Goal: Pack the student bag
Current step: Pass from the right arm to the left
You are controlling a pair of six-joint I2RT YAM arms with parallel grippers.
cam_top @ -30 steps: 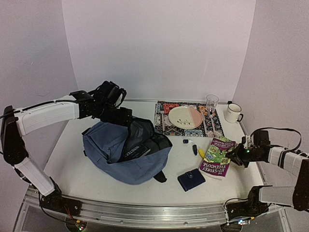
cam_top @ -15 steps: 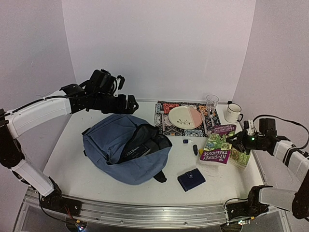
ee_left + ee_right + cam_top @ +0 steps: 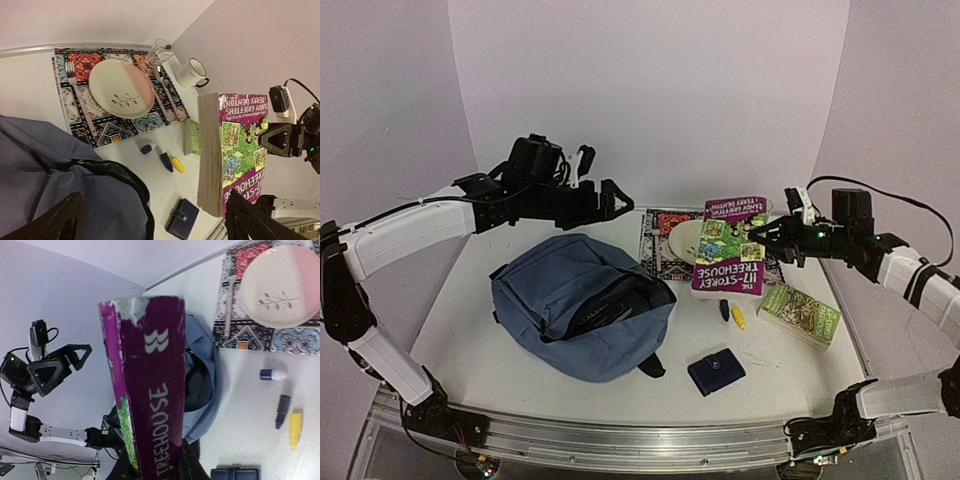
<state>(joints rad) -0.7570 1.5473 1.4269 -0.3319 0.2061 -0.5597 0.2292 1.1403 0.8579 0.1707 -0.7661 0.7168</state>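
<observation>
1. The student bag (image 3: 560, 300) lies at centre-left of the top view, with its dark zip mouth gaping toward the right.
2. A purple book (image 3: 728, 255) is held clear of the table (image 3: 470, 340), right of centre, clamped at its right edge by the right gripper (image 3: 765, 240).
3. The left gripper (image 3: 605, 195) is spread wide and empty, hovering above the bag's upper edge.
4. The step in hand is judged to be the handing of this book to the left gripper.
5. Next, the book would have to be brought leftward over the mouth, tilted edge-first and lowered in. The flap may need to be held back by the free gripper.
6. A green book (image 3: 800, 312) and a navy wallet (image 3: 716, 371) lie at lower right, not yet packed.
</observation>
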